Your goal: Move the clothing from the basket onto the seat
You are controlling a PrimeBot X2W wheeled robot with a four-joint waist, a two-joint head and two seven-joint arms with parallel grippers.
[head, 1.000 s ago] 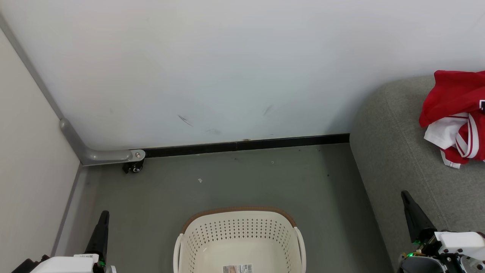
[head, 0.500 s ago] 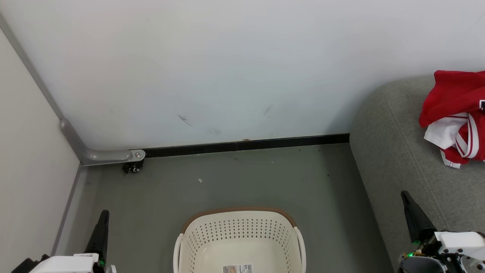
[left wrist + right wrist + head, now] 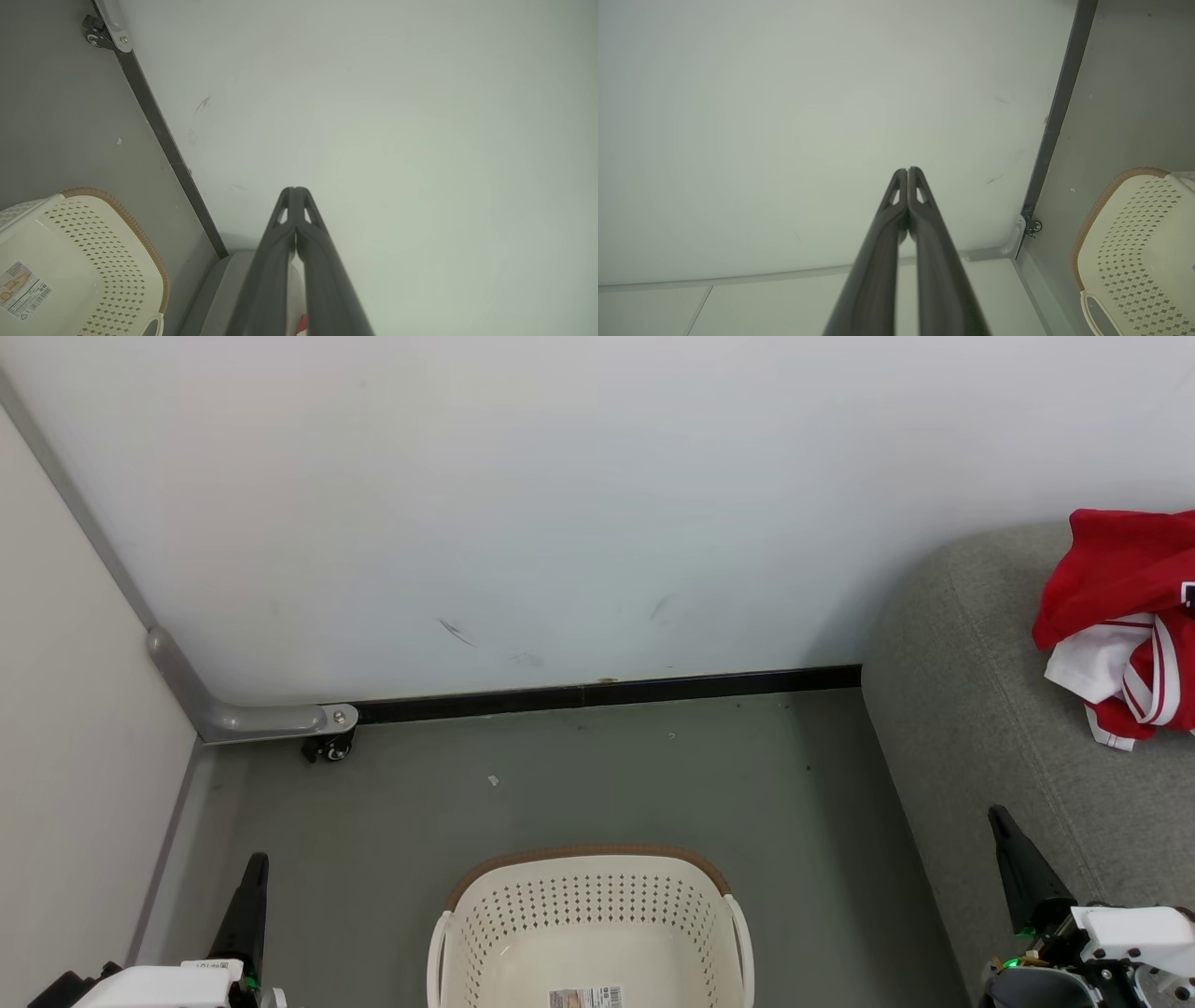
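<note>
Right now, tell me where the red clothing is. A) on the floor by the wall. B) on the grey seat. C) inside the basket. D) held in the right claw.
B: the red clothing lies in a heap on the grey seat, and the part of the basket in view holds no fabric, just a label on its bottom.

Red-and-white clothing (image 3: 1125, 616), cream perforated basket (image 3: 588, 915)
</note>
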